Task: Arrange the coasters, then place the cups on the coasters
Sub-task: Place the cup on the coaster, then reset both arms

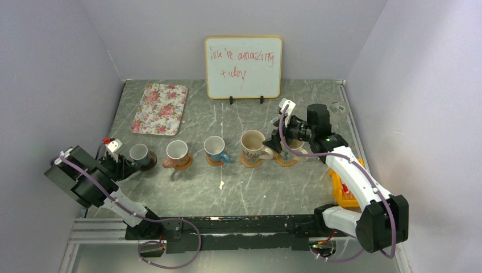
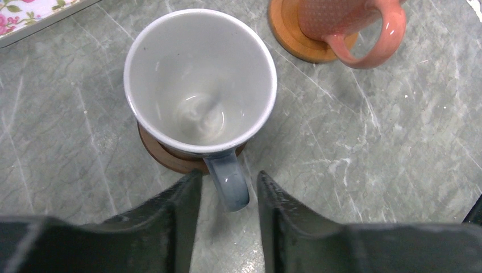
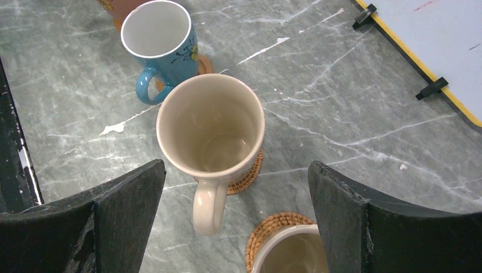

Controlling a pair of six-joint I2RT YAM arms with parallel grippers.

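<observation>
Resting on a woven round coaster [image 3: 250, 174], glossy cream cup [image 3: 210, 122].

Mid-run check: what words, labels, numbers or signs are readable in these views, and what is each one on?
"You're amazing today": red handwriting on the whiteboard, propped at the back.
Print on the blue mug: small picture, no words legible.
Print on the cream mug: too small to read.
Floral tray: flower pattern only, no text.
Nothing else readable.
</observation>
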